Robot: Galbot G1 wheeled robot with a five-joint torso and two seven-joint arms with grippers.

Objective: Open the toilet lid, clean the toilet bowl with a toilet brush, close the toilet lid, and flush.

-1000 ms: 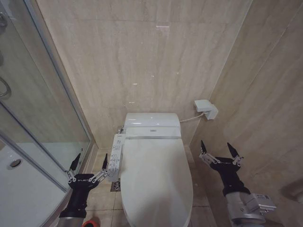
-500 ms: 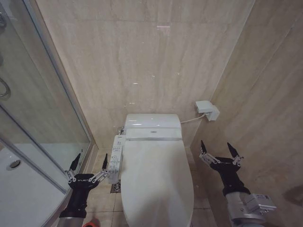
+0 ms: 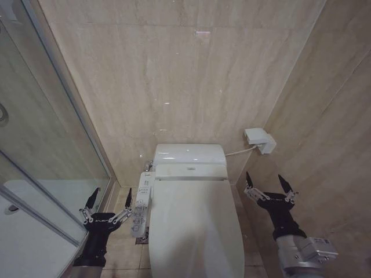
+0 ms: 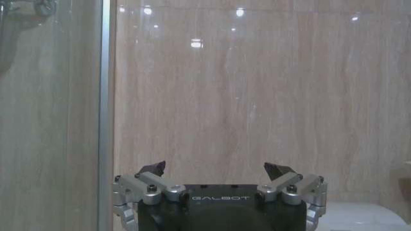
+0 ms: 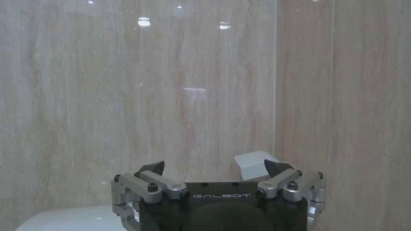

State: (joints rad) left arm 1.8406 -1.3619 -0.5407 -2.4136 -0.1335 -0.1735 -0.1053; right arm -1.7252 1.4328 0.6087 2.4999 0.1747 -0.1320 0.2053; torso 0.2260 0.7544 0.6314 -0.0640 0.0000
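Beige marble-look tiled bathroom corner, glass shower screen [image 3: 46,145] on the robot's left.

Left tool [image 3: 108,200]: black two-finger unit, fingers spread apart, nothing between them. It hangs low just beside the white side button panel [image 3: 142,202] of the toilet, pointing at the back wall. In the left wrist view the left tool [image 4: 218,169] faces bare tile with the screen's metal edge alongside.

Right tool [image 3: 269,184]: same type, fingers also spread and empty, held low on the far side of the toilet, near the right-hand wall. In the right wrist view the right tool [image 5: 217,169] faces the wall corner, with a small white wall box [image 5: 253,164] just past one fingertip.

Between the two tools: large smooth white plastic oval toilet lid [image 3: 194,226], lying flat, closed over the seat. It sits lower than both tools and apart from both; neither touches it. White tank housing [image 3: 188,154] behind it, against the wall; a cable runs from there to the wall box.

Progress, my read: nothing done yet. Lid is down, so bowl is covered and can't be judged. Opening, scrubbing, closing and flushing all remain.
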